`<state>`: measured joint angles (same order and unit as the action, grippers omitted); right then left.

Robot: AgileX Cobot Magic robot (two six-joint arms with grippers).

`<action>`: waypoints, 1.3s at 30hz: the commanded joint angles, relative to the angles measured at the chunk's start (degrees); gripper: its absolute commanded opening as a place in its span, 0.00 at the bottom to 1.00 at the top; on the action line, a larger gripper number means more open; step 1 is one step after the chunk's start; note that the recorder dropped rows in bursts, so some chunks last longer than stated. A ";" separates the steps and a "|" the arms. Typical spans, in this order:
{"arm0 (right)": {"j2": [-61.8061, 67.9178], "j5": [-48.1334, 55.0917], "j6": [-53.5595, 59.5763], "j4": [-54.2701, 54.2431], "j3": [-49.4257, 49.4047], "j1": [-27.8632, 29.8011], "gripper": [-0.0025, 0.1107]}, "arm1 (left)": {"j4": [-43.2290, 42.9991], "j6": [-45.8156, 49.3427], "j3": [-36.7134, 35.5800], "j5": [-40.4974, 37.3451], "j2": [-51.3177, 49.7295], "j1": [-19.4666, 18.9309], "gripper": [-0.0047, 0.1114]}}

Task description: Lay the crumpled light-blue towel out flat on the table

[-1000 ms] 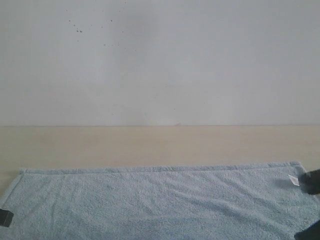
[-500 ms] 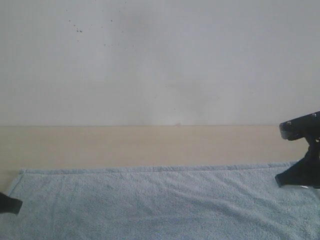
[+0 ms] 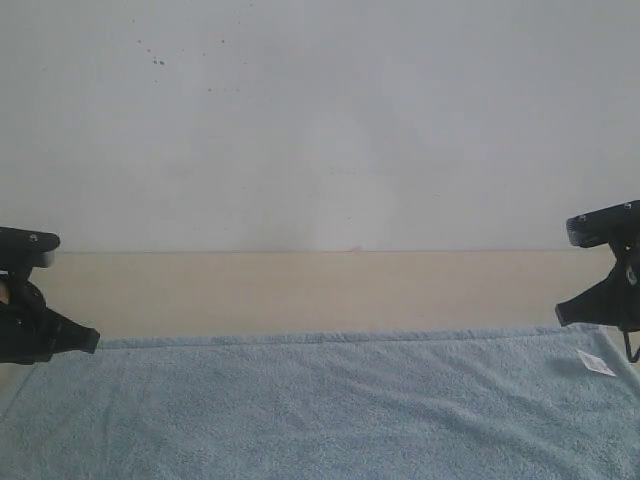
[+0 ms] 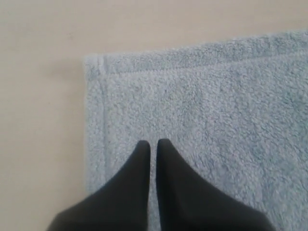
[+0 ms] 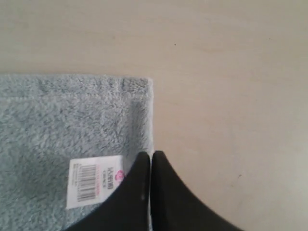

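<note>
The light-blue towel [image 3: 320, 400] lies flat across the near part of the beige table [image 3: 300, 290], its hemmed far edge straight. A white barcode tag [image 3: 596, 363] sits near its far right corner. My left gripper [image 3: 88, 340] hangs above the far left corner, shut and holding nothing. In the left wrist view the gripper [image 4: 153, 143] is over the towel [image 4: 202, 106], just inside the corner hem. My right gripper [image 3: 562, 314] hovers over the far right corner, shut and empty. In the right wrist view this gripper [image 5: 150, 154] is over the towel's side edge [image 5: 57, 115], beside the tag [image 5: 95, 182].
A plain white wall [image 3: 320, 120] stands behind the table. A bare strip of table shows between the towel's far edge and the wall, and bare table [image 5: 231, 96] lies beyond the towel's right side.
Both grippers have moved out to the towel's far corners, the left from the bottom left edge of the exterior view. The towel stays flat, and the tag is uncovered again.
</note>
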<state>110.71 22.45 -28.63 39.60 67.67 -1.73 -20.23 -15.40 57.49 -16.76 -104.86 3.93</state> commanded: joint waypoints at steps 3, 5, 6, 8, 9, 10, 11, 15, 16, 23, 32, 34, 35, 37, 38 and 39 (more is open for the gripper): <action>4.36 -0.31 3.52 -0.53 3.81 1.13 0.02 | -2.22 0.48 4.47 0.46 -6.07 -0.01 0.08; 5.72 -0.72 3.77 -1.29 4.88 1.13 0.02 | -2.90 0.48 5.20 0.61 -7.08 -0.01 0.08; 6.32 -0.86 3.75 -1.54 5.19 1.13 0.02 | -2.90 0.48 5.45 0.73 -7.39 -0.01 0.08; 7.54 -1.12 3.75 -1.54 6.36 1.13 0.02 | -2.90 0.48 6.14 0.93 -7.85 -0.01 0.08; 7.99 -1.12 3.75 -1.54 6.98 1.13 0.02 | -2.90 0.48 6.53 0.93 -7.99 -0.01 0.08; 8.47 -1.12 3.75 -1.54 7.32 1.13 0.02 | -2.90 0.48 6.73 0.93 -8.09 -0.01 0.08; 9.08 -1.12 3.75 -1.69 8.02 1.13 0.02 | -2.90 0.48 6.85 1.19 -8.23 -0.01 0.08; 10.63 -1.72 3.75 -1.78 9.16 1.13 0.02 | -3.16 0.48 6.85 2.48 -8.51 -0.01 0.08; 10.93 -2.21 3.75 -1.78 9.16 1.13 0.02 | -3.16 0.48 6.85 2.76 -8.73 -0.14 0.08; 13.03 -3.17 3.97 -1.78 9.16 1.13 0.02 | -3.16 0.48 6.85 3.66 -9.63 -1.62 0.08; 13.97 -7.29 3.97 -1.78 9.49 1.13 0.02 | -3.16 0.48 6.85 7.17 -11.99 -2.84 0.08; 13.97 -6.86 3.97 -1.78 10.33 1.13 0.02 | -3.16 0.48 6.85 8.06 -12.48 -2.84 0.08; 13.97 -6.73 3.97 -1.78 10.80 1.13 0.02 | -3.16 0.48 6.85 8.17 -12.42 -2.84 0.08; 13.97 -5.62 3.97 -1.91 11.72 1.13 0.02 | -3.16 0.48 7.27 7.95 -12.51 -2.84 0.08; 13.97 -5.38 3.97 -1.92 12.01 1.13 0.02 | -3.16 0.48 7.60 7.77 -12.51 -2.84 0.08; 13.97 -5.38 3.97 -1.92 12.01 1.13 0.02 | -3.16 0.48 7.91 7.81 -12.51 -2.84 0.08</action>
<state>124.65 16.53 -24.67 37.97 79.01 -0.94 -23.12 -14.96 64.35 -9.62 -117.21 1.18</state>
